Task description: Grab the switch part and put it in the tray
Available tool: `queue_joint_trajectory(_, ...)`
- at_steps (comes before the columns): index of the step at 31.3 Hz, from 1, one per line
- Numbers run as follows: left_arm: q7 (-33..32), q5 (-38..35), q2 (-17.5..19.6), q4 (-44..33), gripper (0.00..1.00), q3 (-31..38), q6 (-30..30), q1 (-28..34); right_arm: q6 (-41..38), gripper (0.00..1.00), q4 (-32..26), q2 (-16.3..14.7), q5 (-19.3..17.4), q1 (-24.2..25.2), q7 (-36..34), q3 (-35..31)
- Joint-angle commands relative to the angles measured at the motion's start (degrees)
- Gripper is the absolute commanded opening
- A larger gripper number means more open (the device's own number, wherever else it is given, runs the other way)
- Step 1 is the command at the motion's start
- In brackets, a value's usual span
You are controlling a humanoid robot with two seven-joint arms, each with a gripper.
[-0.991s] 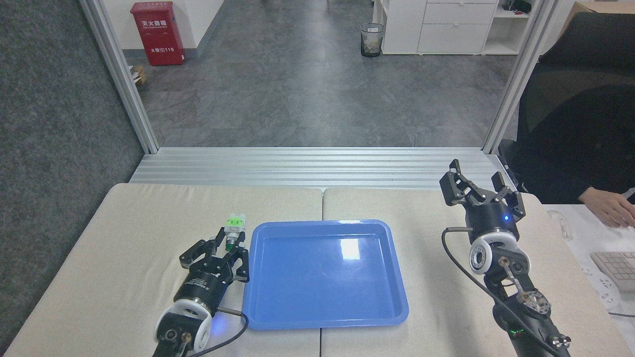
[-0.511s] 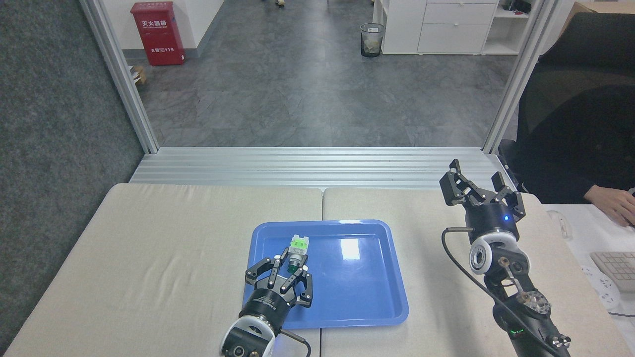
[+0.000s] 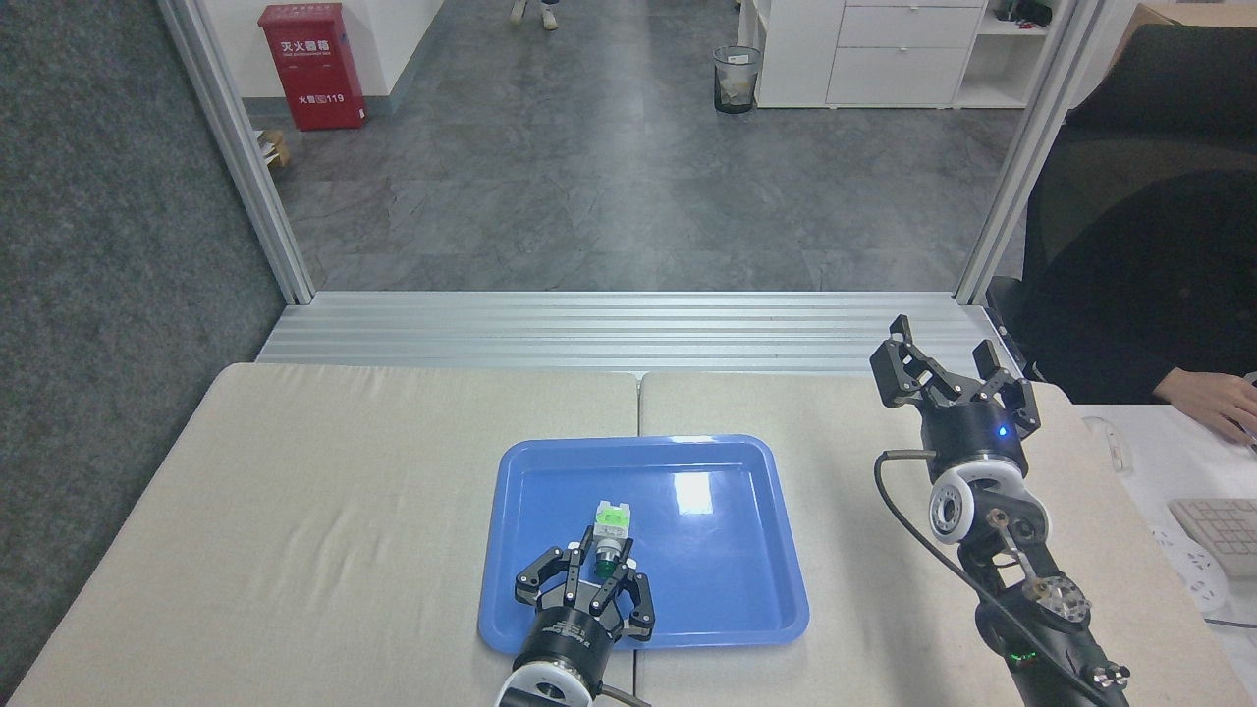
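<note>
The left end effector [image 3: 601,568] seems clamped on the switch part [image 3: 610,533], over the tray [image 3: 746,619]. The right end effector [image 3: 948,368], fingers apart, hangs well clear above the surface [image 3: 295,511], a person's hand [image 3: 1213,403] beyond it.

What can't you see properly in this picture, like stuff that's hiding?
- Underside of the switch part: head view, hidden by its own body, so whether it touches the tray is unclear.
- Left tool: its arm is cut off by the bottom edge.
- The person: cut off by the right edge.
- Keyboard: cut off by the right edge.
- Bin contents: too small.
</note>
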Motion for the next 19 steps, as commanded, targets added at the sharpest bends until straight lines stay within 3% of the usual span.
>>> queue_joint_trajectory(1, -0.15, -0.1, -1.67, -2.79, 1.0, -4.02, 0.98, 0.43, 0.0, 1.0, 0.0, 0.0, 0.0, -0.03, 0.05, 0.0)
queue_joint_trajectory(5, -0.15, 1.04, -1.67, -2.18, 1.0, -2.71, 1.16, -3.35, 0.0, 1.0, 0.0, 0.0, 0.0, -0.03, -0.04, 0.0)
queue_joint_trajectory(11, 0.29, 4.64, -0.71, 1.25, 1.0, 6.95, 0.02, -11.16, 0.0, 1.0, 0.0, 0.0, 0.0, -0.03, -0.04, 0.0)
queue_joint_trajectory(16, 0.82, 15.08, 6.23, 5.2, 1.0, 17.94, -7.17, -20.3, 0.0, 1.0, 0.0, 0.0, 0.0, -0.03, 0.05, 0.0)
queue_joint_trajectory(19, 4.23, 22.73, 11.67, 12.74, 1.0, 22.87, -12.62, -25.75, 0.0, 1.0, 0.0, 0.0, 0.0, -0.03, -0.04, 0.0)
